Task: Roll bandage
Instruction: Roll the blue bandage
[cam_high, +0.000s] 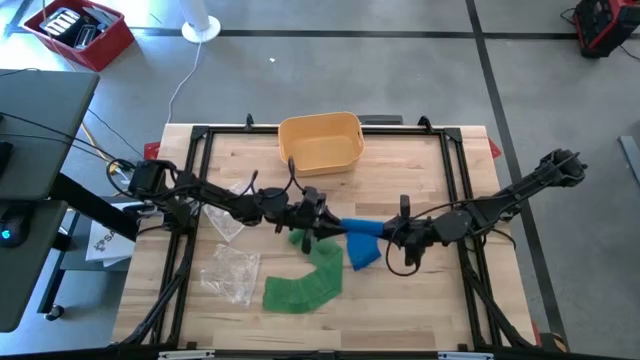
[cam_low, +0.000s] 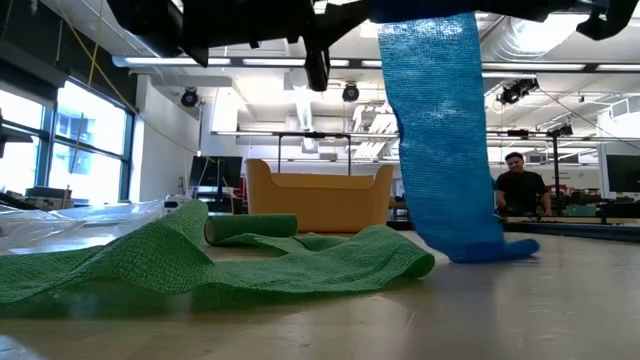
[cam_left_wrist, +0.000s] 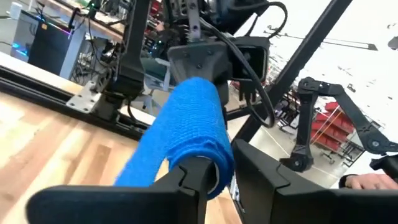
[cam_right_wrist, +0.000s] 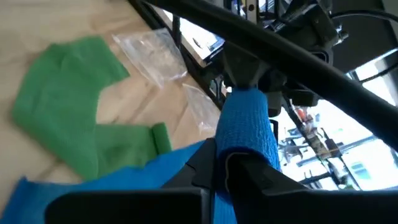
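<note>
A blue bandage roll (cam_high: 358, 226) hangs level above the table's middle, between my two grippers. Its loose tail (cam_low: 440, 130) drops to the table, where its end (cam_low: 490, 250) lies. My left gripper (cam_high: 322, 215) comes from the left, with its fingers closing on the wall of one end of the roll. My right gripper (cam_high: 388, 233) comes from the right and is shut on the other end. A green bandage (cam_high: 305, 285) lies spread on the table below them, with its rolled end (cam_low: 250, 227) resting on the wood. My left gripper has only the wall of the roll's end (cam_left_wrist: 208, 165) between its fingers, coming level from the table's left and along the roll. The roll lies against one finger (cam_left_wrist: 183, 180). A thin gap shows beside the other, so I cannot tell whether that one touches. My right gripper pinches the wall of the roll's other end (cam_right_wrist: 242, 146) between its two fingers, level from the table's right and along the roll. The roll is clear of the table, and its tail (cam_right_wrist: 124, 180) hangs slack below.
A yellow basket (cam_high: 320, 140) stands at the table's far edge. Clear plastic wrappers (cam_high: 230, 270) lie at the left, near the green bandage. Black frame rails (cam_high: 455, 180) run along the table's sides. A person (cam_low: 520, 185) sits beyond the table.
</note>
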